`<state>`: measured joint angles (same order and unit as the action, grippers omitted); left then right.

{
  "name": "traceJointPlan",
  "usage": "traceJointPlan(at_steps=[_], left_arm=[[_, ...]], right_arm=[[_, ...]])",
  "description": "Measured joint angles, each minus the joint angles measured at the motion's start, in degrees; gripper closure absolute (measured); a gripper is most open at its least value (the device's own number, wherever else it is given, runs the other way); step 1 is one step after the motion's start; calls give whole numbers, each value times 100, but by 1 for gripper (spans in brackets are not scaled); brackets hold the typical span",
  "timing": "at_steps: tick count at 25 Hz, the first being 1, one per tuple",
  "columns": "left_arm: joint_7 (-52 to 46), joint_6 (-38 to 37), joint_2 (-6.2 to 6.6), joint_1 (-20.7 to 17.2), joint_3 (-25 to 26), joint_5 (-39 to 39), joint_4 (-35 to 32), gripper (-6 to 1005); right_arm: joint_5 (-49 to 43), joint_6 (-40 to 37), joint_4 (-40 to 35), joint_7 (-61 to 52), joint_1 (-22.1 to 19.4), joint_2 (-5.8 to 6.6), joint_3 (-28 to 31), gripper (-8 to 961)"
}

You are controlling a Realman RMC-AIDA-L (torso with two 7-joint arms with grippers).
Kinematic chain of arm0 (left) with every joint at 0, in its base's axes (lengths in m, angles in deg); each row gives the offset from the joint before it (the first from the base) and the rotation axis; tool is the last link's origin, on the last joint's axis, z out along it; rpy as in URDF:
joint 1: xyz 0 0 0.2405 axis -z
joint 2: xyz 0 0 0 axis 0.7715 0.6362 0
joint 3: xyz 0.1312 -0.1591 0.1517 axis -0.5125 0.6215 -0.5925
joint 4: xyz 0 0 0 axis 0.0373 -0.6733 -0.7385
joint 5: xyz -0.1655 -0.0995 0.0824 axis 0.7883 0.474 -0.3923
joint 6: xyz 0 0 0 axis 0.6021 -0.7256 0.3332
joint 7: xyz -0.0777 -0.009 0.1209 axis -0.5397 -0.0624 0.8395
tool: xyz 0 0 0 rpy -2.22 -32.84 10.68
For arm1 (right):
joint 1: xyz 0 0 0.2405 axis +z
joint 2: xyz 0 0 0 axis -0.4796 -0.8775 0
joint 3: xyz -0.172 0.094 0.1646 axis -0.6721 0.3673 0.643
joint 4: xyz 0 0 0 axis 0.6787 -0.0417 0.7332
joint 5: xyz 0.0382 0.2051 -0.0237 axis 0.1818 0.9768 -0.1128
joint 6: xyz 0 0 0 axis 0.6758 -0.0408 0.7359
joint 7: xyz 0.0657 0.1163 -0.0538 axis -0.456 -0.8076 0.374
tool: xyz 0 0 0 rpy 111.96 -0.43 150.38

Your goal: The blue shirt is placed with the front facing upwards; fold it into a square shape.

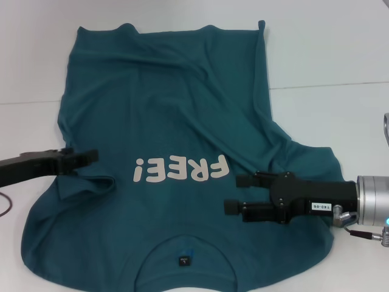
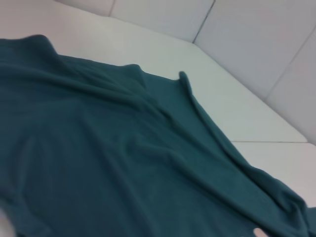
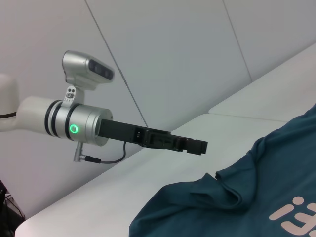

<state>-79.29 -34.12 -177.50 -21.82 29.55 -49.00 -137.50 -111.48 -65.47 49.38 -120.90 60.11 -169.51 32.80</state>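
Head view: right gripper (image 1: 234, 194) over blue shirt (image 1: 164, 121)

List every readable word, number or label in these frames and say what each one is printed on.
"FREE!" in pale letters on the chest of the blue shirt, upside down in the head view.
"140-06" (last digits uncertain) on a white sticker on the right gripper.
Dark neck label on the shirt: too small to read.
Left gripper: no text visible.
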Motion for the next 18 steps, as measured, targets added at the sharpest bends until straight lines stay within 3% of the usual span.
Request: traceJointPlan(at_steps=[7,18], left_arm=[[416,162,-1,-271,58,-42,-158,226],[530,576,-39,-455,59,-425,-60,200]], right_arm=[[0,20,-1,-26,2,0,23,59],[0,30,-25,-41,18,0,41,63]])
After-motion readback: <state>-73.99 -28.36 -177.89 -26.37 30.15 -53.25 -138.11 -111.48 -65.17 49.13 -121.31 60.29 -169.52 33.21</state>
